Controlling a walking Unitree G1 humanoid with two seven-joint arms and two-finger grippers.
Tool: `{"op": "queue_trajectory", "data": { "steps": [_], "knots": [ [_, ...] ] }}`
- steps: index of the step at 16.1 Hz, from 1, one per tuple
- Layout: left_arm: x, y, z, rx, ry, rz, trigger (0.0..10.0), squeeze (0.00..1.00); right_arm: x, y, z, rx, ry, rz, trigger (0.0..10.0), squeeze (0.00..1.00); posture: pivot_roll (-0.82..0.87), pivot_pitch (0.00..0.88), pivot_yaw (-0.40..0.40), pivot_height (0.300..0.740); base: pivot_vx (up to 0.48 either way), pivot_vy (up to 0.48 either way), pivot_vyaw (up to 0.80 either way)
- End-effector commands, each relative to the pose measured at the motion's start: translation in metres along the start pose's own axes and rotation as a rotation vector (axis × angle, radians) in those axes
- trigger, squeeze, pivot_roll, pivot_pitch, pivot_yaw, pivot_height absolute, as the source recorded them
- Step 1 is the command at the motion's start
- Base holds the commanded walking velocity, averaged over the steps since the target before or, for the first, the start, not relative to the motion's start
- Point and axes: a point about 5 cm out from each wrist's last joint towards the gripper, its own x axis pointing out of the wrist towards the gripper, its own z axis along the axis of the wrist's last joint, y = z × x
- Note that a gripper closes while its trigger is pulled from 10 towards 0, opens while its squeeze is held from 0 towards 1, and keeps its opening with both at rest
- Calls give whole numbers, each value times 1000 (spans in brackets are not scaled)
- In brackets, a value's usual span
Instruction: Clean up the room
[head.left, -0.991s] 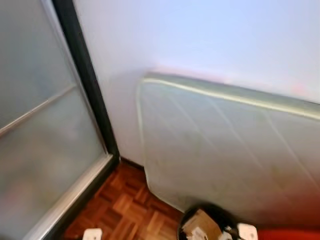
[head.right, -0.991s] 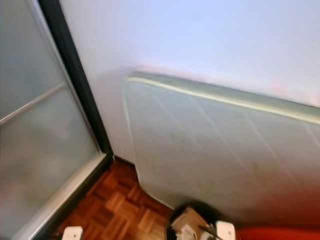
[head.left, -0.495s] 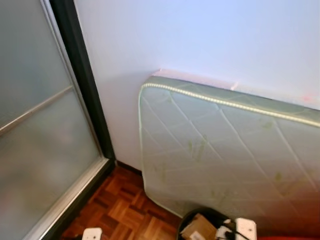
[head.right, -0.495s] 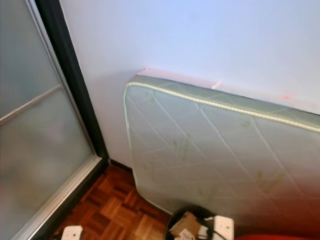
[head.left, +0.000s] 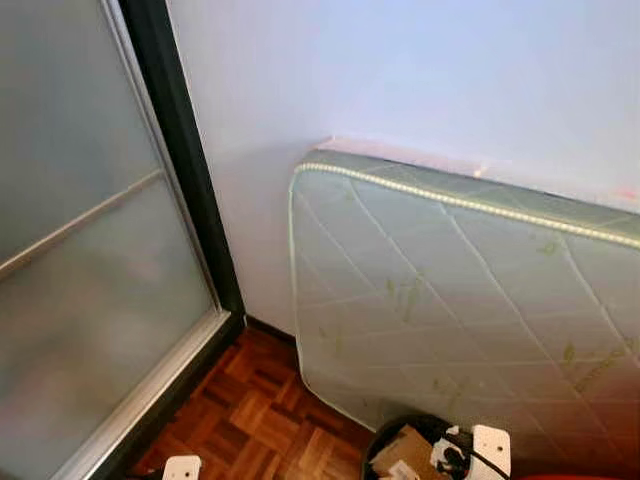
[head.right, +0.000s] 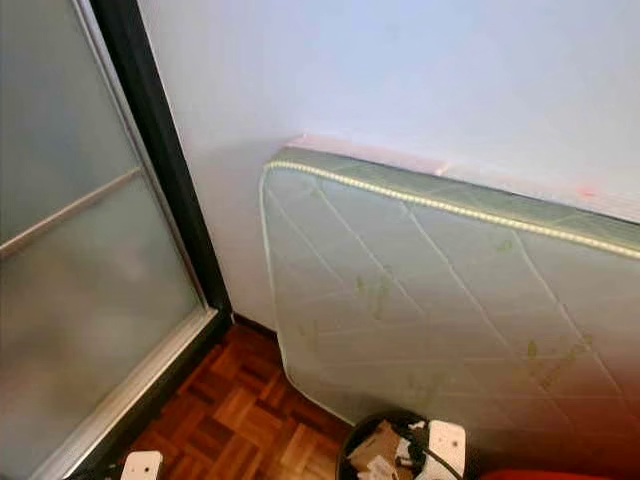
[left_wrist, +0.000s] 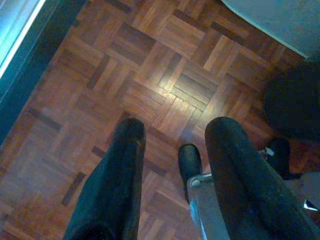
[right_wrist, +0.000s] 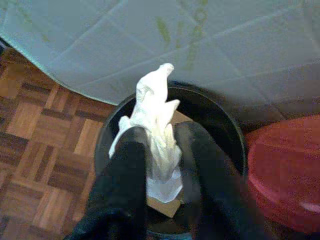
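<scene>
My right gripper (right_wrist: 157, 135) is shut on a crumpled white tissue (right_wrist: 157, 105), which sticks up from between the two black fingers. It hangs directly above a round black waste bin (right_wrist: 227, 132) that stands on the parquet against the mattress. A piece of brown cardboard (head.left: 405, 450) lies inside the bin (head.left: 383, 438). My left gripper (left_wrist: 175, 130) is open over bare parquet with nothing between its fingers (left_wrist: 122, 170).
A pale green quilted mattress (head.left: 450, 290) leans on its edge against the white wall. A frosted glass sliding door (head.left: 90, 260) with a dark frame stands to the left. A red rounded object (right_wrist: 285, 170) sits beside the bin. Parquet floor (head.left: 250, 420) lies open between door and mattress.
The head camera has shifted a little and the picture has gone from blurred to sharp. The right wrist still hangs over the bin.
</scene>
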Motion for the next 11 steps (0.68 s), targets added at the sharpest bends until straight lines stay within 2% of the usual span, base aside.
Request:
{"op": "queue_trajectory", "data": {
  "steps": [1,11],
  "knots": [
    [-3,3,-9,4,31,1,10000,0,-1,-1,-4,-4,9,-13,10000,1000,30,159,15,740,0,0,0],
    [-2,1,-8,9,32,0,10000,0,-1,2,-4,-21,13,-9,10000,1000,30,159,17,740,0,0,0]
  ]
}}
